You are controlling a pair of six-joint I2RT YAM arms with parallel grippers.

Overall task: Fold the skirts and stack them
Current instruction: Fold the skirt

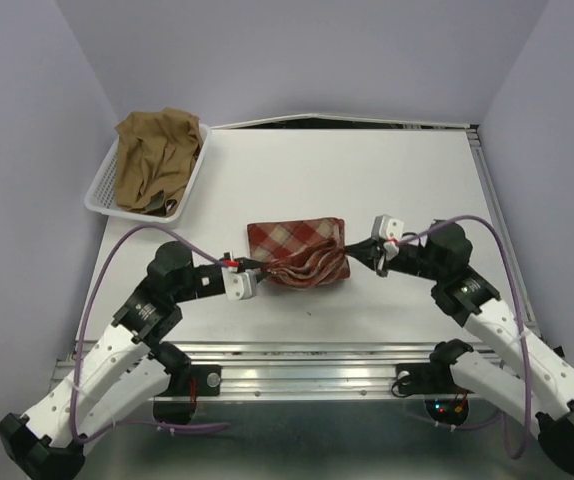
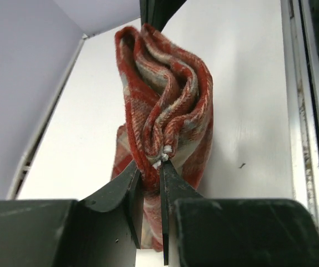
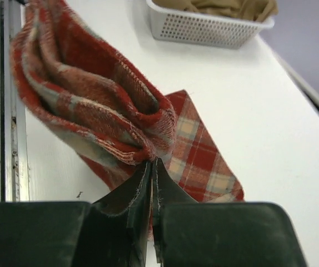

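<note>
Skirts, two — plaid (image 1: 297, 245) pinched by left gripper (image 1: 257, 266), right gripper (image 1: 359, 250), tan (image 1: 157, 155) in one basket (image 1: 95, 195)

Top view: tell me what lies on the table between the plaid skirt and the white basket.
Nothing. That stretch of table between plaid skirt and basket is bare, shown in the top view.

My right end effector (image 3: 153, 167), at six o'clock, pinches a bunched edge of the red-and-cream plaid skirt (image 3: 93, 105), whose folds rise toward ten o'clock above the white table (image 3: 270, 122). At one o'clock, a white mesh basket (image 3: 204, 28) holds the tan skirt (image 3: 232, 6).
</note>
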